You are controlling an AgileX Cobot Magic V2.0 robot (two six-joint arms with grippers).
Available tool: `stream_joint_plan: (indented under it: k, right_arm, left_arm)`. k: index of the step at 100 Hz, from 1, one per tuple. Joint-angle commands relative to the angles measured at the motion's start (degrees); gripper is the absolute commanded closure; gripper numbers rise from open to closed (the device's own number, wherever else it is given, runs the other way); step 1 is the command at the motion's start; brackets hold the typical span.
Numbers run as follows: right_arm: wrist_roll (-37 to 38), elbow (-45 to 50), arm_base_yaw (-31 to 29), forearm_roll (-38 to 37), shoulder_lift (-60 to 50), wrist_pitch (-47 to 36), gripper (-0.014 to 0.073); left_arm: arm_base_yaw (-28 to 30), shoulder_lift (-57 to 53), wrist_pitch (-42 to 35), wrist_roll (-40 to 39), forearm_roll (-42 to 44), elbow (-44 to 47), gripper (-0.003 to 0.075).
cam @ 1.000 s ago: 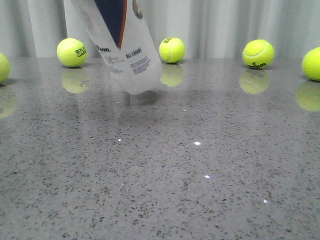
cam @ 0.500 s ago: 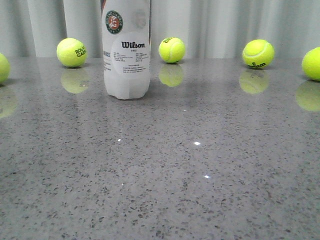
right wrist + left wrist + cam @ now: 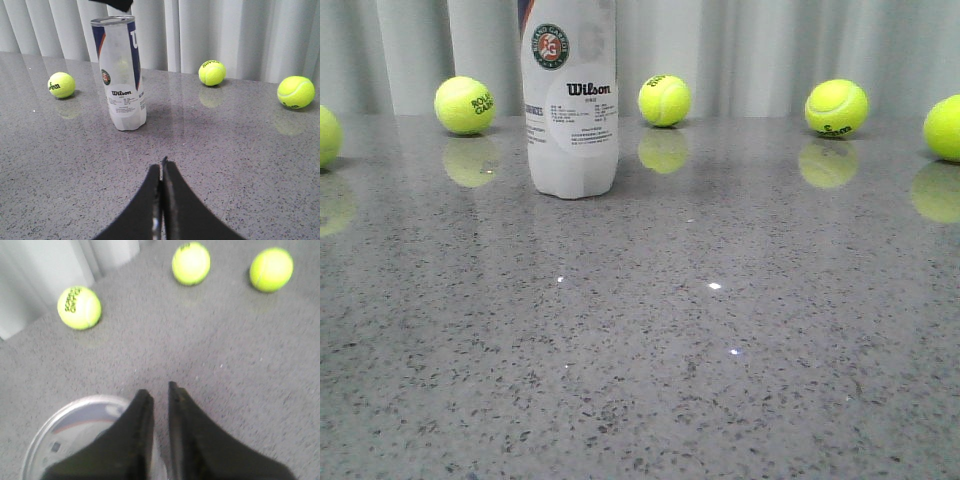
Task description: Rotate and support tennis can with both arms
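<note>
The tennis can [image 3: 571, 100] stands upright on the surface [image 3: 720, 330] toward its far edge, left of middle, its open metal rim up. Judged from that, the rotating to upright looks done; what may remain is steadying and release.

The left gripper [image 3: 160, 390] hovers above the can's rim, jaws narrow with a slim gap and nothing between them. The right gripper [image 3: 161, 167] sits well back from the can, high over the near part of the surface, jaws pressed together and empty.

Tennis balls [image 3: 664, 99] line the far edge by the curtain [image 3: 770, 50]; 2 flank the can closely. The near half offers open room for withdrawal.
</note>
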Motion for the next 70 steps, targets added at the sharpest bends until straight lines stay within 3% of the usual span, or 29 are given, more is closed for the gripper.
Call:
stream_joint_plan:
  k: [1,44,70]
  right_arm:
    - [-0.2,-1.3,-0.5,-0.6,0.5,-5.0,0.0653]
    - [-0.2,-1.3,-0.5,-0.6,0.5,-5.0,0.0653]
    - [-0.2,-1.3,-0.5,-0.6,0.5,-5.0,0.0653]
  left_arm:
    - [-0.8,-6.9,-8.7,-1.8,-1.2,3.9,0.0739]
    - [-1.1,-36.4,-37.9,-1.7,-0.2,51.3,0.0739]
    - [-0.2,-53.4,-37.4,-1.7,3.7,72.5,0.0739]
